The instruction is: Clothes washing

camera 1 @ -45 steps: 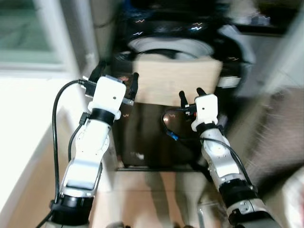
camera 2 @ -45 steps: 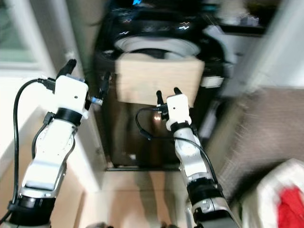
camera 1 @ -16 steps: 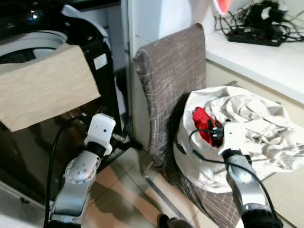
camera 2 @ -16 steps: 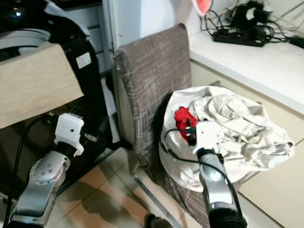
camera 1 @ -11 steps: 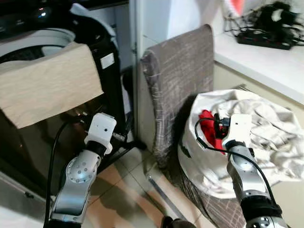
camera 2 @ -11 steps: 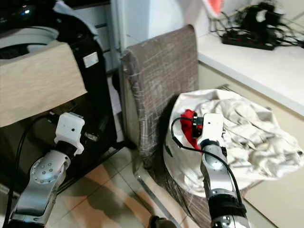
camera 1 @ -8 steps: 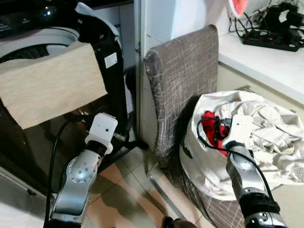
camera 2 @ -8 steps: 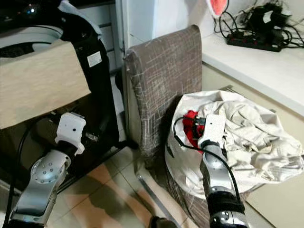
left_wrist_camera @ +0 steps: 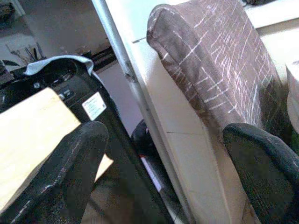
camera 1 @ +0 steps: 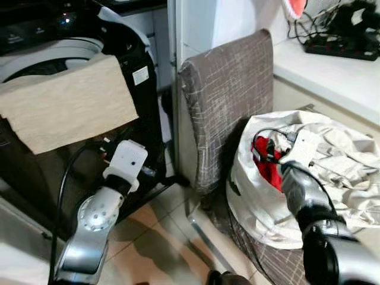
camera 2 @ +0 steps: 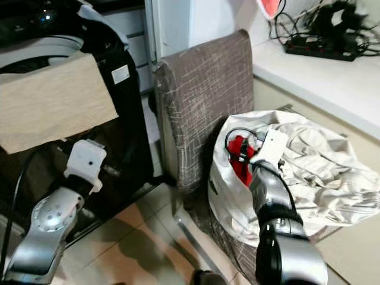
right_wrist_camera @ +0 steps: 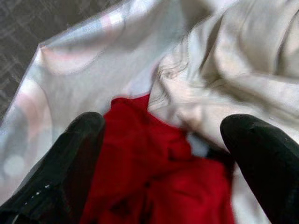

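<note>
The red garment (right_wrist_camera: 159, 186) is soft cloth. It looks light and floppy, so it should bunch up and will not break. A good place to grab it is the puffy fold on top, where it sticks up out of the pile. If only a thin bit is pinched, it could slip out, or pull the other clothes along with it.

It lies inside the white laundry bag (camera 1: 249, 202), near the edge closest to the brown chair's backrest. Beside it in the bag are crumpled cream clothes (camera 2: 320, 172), piled up high. The bag sits on the chair's seat, in front of its backrest.

The right gripper (right_wrist_camera: 168, 154) hangs right over the red garment. Its two black fingers are spread wide apart, with the red cloth between them, and they hold nothing yet.

The left gripper (left_wrist_camera: 163, 163) is low down on the other side of the chair, near the black washing machine (camera 1: 119, 41). Its fingers are wide apart too and hold nothing. A beige towel (camera 1: 71, 110) hangs over the front edge of the machine's open top. What is inside the drum cannot be seen.
</note>
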You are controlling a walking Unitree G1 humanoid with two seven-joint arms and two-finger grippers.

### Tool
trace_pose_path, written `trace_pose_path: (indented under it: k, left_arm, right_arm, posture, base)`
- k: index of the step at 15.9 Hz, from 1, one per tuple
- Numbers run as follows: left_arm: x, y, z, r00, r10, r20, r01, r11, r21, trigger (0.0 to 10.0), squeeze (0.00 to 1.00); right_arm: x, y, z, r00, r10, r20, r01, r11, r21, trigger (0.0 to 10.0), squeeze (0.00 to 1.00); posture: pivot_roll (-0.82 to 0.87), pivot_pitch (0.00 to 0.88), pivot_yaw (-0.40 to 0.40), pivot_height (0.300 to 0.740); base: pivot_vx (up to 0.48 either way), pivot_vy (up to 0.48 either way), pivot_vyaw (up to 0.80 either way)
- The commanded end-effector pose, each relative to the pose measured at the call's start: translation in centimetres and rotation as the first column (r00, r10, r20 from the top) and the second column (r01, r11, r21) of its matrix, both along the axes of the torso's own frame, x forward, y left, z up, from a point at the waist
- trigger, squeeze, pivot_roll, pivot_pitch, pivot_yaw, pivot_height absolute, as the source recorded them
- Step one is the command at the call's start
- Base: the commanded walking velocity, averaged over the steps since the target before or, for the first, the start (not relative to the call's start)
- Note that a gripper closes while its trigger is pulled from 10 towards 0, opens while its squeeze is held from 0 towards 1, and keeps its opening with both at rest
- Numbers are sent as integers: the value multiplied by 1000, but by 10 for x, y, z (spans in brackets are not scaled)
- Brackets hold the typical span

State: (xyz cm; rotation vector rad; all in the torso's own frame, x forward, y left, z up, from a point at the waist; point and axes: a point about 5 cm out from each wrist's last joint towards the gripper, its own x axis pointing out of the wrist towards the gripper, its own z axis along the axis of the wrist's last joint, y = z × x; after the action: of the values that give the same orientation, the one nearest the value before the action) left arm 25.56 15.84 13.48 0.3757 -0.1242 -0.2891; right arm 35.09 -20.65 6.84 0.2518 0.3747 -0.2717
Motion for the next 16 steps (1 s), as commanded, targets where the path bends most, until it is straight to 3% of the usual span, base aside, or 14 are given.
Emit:
trace_pose_path:
  k: [1,3,5,7,9,12,13,14,16]
  left_arm:
    - [-5,2,2,1000,-10,-12,10,1000,19,10000,0]
    - [-14,4,7,1000,-12,-17,12,999,34,10000,0]
    - [-22,3,10,1000,-6,-19,7,999,40,10000,0]
    - [-32,7,15,999,22,-24,-21,998,53,10000,0]
    - [-43,12,20,998,49,-37,-46,997,61,10000,0]
    - [-50,14,23,997,61,-47,-58,996,72,10000,0]
    - [-50,14,24,997,62,-46,-58,996,74,10000,0]
    - [-49,14,25,997,60,-46,-57,995,76,10000,0]
    - [-45,11,27,998,53,-40,-50,996,80,10000,0]
  right_arm:
    - [1,2,-3,998,-7,-64,10,999,39,10000,0]
    - [6,12,-3,986,62,-152,-60,998,19,10000,0]
    - [5,23,-7,962,168,-216,-193,976,-98,10000,0]
    - [-9,30,-28,931,191,-312,-233,967,-102,10000,0]
    - [-25,34,-48,906,173,-386,-198,980,-28,10000,0]
    - [-37,28,-60,910,44,-412,-23,998,56,10000,0]
    - [-38,27,-61,912,33,-409,-15,999,47,1765,0]
    - [-38,26,-61,916,26,-401,-16,999,30,0,0]
    - [-33,26,-56,932,36,-361,-43,999,-13,0,0]
  posture:
    - [129,98,43,731]
    - [160,117,46,731]
    - [202,139,38,731]
    - [247,160,27,731]
    - [298,194,21,731]
    - [312,204,20,731]
    - [316,202,20,731]
    - [311,193,18,731]
    - [296,173,16,731]
  base:
    - [0,0,0]
    - [0,0,0]
    - [0,0,0]
    - [0,0,0]
    - [0,0,0]
    - [0,0,0]
    - [0,0,0]
    - [0,0,0]
    - [0,0,0]
